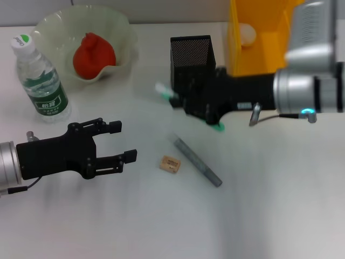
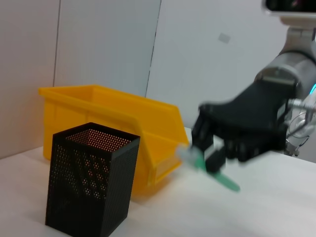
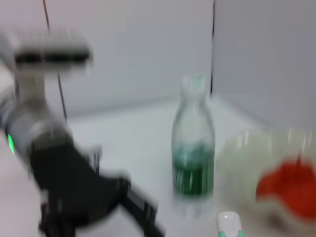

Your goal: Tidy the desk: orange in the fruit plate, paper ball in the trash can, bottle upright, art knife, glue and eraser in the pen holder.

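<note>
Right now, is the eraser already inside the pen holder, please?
No, the eraser lies on the desk beside the art knife, well in front of the pen holder.

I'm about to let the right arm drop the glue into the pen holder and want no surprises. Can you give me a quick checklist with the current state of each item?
1. Right gripper shut on the glue stick: ok, it pokes out both sides of the jaws.
2. Glue over the pen holder opening: not ok, it sits beside the holder's front wall.
3. Pen holder upright and open: ok.
4. Left gripper out of the way: ok, open and off to the left.
5. Art knife and eraser clear of the path: ok, lying nearer the robot.
6. Room inside the holder: cannot tell.
</note>
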Controlling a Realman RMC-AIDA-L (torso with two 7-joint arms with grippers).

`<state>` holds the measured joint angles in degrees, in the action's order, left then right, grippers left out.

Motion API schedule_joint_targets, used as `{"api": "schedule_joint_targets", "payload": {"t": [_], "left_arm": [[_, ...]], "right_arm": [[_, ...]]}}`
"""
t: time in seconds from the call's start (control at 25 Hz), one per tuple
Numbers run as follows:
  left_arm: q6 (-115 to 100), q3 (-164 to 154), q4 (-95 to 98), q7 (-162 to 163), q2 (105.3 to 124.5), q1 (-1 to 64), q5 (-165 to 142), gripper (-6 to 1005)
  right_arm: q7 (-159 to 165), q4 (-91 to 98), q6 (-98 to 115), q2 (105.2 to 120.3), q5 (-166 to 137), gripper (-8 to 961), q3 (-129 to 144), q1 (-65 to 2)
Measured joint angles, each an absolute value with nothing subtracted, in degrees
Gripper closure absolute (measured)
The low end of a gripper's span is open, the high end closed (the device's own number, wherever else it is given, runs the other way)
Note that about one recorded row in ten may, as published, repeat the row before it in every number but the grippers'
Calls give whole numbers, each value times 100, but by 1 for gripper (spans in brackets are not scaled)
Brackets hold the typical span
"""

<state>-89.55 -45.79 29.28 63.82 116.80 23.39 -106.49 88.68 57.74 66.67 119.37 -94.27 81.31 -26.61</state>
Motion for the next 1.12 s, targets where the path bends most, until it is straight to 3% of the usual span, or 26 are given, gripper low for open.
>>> {"api": "schedule_joint_targets", "payload": {"t": [0.2,0.44,1.12], "left_arm": [[-8965,-4579,2946,6454,11676,2344,-10649,198],[-8966,-4579,2961,6523,11665,2362,-10652,198],[-8965,-4583,2962,6410,11687,2356,-10653,198]], "right_arm": [[7217,4880,7022,11932,-7546,788,7753,-2565],[6132,3396,7677,11927,-6233,788,6930,-3017],[5188,2086,6501,11945,-6067,780,6566,-4160]]}}
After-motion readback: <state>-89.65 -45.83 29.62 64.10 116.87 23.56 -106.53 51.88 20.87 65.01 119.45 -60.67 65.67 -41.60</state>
